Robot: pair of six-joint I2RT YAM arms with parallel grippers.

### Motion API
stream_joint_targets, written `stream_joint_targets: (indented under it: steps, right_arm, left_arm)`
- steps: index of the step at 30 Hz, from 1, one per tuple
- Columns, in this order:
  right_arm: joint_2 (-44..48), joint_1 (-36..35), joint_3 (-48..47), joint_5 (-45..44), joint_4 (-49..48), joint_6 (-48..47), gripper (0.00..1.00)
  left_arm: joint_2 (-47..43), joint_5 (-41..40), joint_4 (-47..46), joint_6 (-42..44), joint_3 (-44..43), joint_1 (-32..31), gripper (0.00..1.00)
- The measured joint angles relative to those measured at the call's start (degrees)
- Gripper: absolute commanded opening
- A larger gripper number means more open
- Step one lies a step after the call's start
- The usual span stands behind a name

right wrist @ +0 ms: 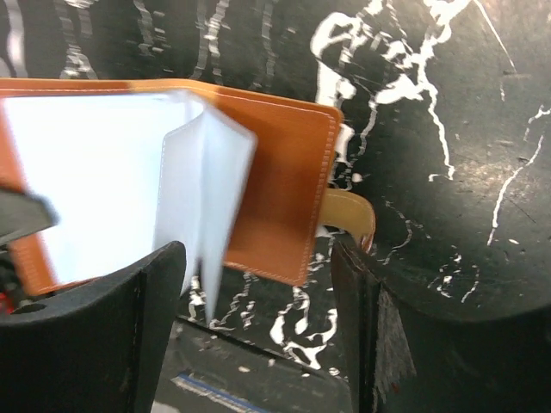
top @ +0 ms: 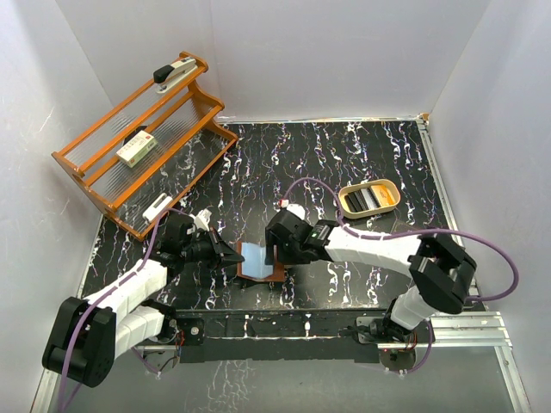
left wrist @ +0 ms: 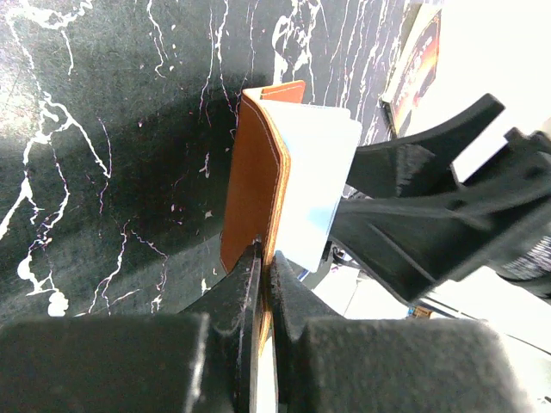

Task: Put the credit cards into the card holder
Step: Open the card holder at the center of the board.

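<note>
The card holder (top: 261, 267), brown leather, lies spread open between the two arms. My left gripper (top: 231, 253) is shut on its left edge; in the left wrist view the jaws (left wrist: 263, 271) pinch the leather cover (left wrist: 250, 181). Pale blue-white sheets (right wrist: 95, 172) fill its inside and one leaf (right wrist: 211, 194) stands up, blurred. I cannot tell credit cards from pockets. My right gripper (right wrist: 258, 288) is open just over the holder's right half, the upright leaf and the cover's corner between its fingers. The snap tab (right wrist: 351, 215) sticks out beside the right finger (right wrist: 366, 301).
An orange wooden rack (top: 103, 185) stands at the back left with a stapler (top: 175, 72), a white-and-green box (top: 137, 151) and a small white item (top: 157, 206). A tan oval tray (top: 368, 197) with dark contents sits at the right. White walls close in the table.
</note>
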State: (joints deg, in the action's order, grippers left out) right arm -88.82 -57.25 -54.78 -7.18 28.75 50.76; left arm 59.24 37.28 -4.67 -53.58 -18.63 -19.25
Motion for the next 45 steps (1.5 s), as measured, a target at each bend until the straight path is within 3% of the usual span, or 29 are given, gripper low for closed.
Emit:
stream_joint_targets:
  steps: [10,20,29,33,38,42,45]
  right_arm:
    - [3.4,-1.7,-2.0,4.6,-6.9,-0.6,0.62]
    - [-1.3,-2.4,-2.8,6.3,-9.7,-1.1,0.56]
    - [-5.9,-2.4,-2.8,6.5,-10.7,-1.2,0.6]
    - [-6.4,-2.4,-2.4,6.5,-11.5,-1.2,0.52]
    - [-7.2,-2.4,-0.5,5.8,-12.8,-1.3,0.33]
    - [-7.6,-2.4,1.0,5.4,-13.6,-1.2,0.29]
    - [-7.6,-2.4,1.2,5.3,-14.2,-1.2,0.27]
  left_arm:
    - [0.0,0.0,0.0,-0.4,0.0,0.0,0.0]
    - [0.1,0.0,0.0,-0.4,0.0,0.0,0.0]
    - [0.2,-0.5,0.5,-0.3,0.0,0.0,0.0]
    - [0.2,-0.9,0.7,-0.2,0.0,0.0,0.0]
    - [0.3,-0.9,0.7,0.0,0.0,0.0,0.21]
    - [1.1,-0.7,0.6,0.1,0.0,0.0,0.29]
    - [2.0,-0.7,0.7,0.6,0.0,0.0,0.27]
